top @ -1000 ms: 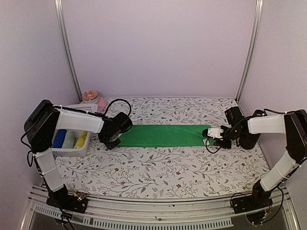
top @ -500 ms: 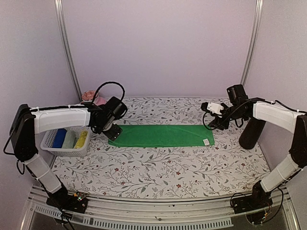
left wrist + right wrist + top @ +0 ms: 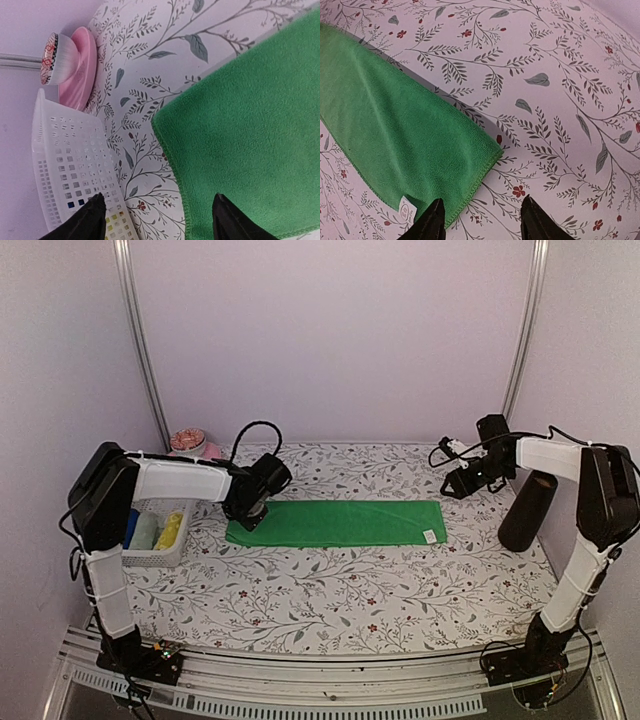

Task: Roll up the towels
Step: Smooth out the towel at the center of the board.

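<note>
The bright green towel (image 3: 335, 523) lies flat and stretched out across the middle of the table. My left gripper (image 3: 250, 517) hovers over its left end. In the left wrist view that gripper (image 3: 157, 220) is open, one fingertip above the towel (image 3: 250, 125), the other above the basket. My right gripper (image 3: 454, 483) hangs just beyond the towel's far right corner. It (image 3: 482, 220) is open and holds nothing, with the towel's corner (image 3: 395, 130) and its white label below it. A yellow roll (image 3: 170, 530) lies in the basket.
A white mesh basket (image 3: 148, 558) stands at the left edge, holding blue, pale and yellow rolls. Behind it sits a pink bowl (image 3: 192, 446). A dark upright cylinder (image 3: 527, 510) stands right of the towel. Walls close in on three sides.
Both grippers have opened and let go of the towel's ends. The right one rose and drew back to the far right; the left one shifted toward the table's far side. The towel now lies flat.
</note>
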Available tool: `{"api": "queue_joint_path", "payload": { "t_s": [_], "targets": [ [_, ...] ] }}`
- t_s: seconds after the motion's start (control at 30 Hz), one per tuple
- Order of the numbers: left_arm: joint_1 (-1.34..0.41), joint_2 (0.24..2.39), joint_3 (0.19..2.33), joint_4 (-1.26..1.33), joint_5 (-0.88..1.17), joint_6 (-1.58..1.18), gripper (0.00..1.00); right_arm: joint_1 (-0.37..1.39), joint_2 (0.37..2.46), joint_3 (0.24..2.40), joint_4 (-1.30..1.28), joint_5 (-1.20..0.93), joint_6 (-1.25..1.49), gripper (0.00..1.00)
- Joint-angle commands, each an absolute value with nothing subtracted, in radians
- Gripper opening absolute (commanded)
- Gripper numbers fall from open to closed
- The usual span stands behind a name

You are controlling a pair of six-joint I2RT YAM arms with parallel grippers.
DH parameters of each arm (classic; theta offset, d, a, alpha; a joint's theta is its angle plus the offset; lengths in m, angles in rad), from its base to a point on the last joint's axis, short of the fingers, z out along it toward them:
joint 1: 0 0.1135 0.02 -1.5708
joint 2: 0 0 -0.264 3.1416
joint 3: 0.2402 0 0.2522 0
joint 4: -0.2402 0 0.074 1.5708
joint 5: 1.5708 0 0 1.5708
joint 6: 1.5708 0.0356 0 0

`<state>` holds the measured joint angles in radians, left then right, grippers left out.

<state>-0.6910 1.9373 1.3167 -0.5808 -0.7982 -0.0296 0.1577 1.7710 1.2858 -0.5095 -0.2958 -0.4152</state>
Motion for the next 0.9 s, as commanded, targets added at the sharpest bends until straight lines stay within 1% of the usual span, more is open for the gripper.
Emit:
{"api": "queue_joint_path", "payload": {
  "t_s": [0.0, 0.1, 0.17, 0.2, 0.33, 0.4, 0.47, 0.67, 0.87],
  "targets": [
    [-0.678, 2.004, 1.293, -0.554, -0.867, -0.061, 0.69, 0.146, 1.796, 1.25, -0.504, -0.413, -0.342, 0.49],
    [-0.669, 2.02, 1.282, -0.582, -0.881, -0.093, 0.56, 0.148, 1.827, 1.263, -0.511, -0.466, -0.337, 0.41],
    [-0.67, 2.013, 1.267, -0.601, -0.878, -0.115, 0.51, 0.153, 1.849, 1.272, -0.529, -0.483, -0.341, 0.35],
    [-0.67, 2.01, 1.259, -0.611, -0.873, -0.127, 0.49, 0.156, 1.858, 1.272, -0.538, -0.486, -0.345, 0.33],
    [-0.67, 1.996, 1.225, -0.637, -0.866, -0.154, 0.47, 0.16, 1.877, 1.258, -0.559, -0.488, -0.357, 0.28],
    [-0.67, 2.006, 1.22, -0.654, -0.864, -0.164, 0.43, 0.16, 1.885, 1.256, -0.58, -0.492, -0.363, 0.24],
    [-0.673, 2.015, 1.217, -0.666, -0.857, -0.175, 0.41, 0.16, 1.885, 1.252, -0.604, -0.516, -0.373, 0.22],
    [-0.681, 2.029, 1.199, -0.667, -0.832, -0.184, 0.39, 0.174, 1.856, 1.196, -0.667, -0.566, -0.427, 0.22],
    [-0.681, 2.072, 1.196, -0.672, -0.832, -0.195, 0.39, 0.177, 1.904, 1.179, -0.629, -0.503, -0.414, 0.22]
  ]
}}
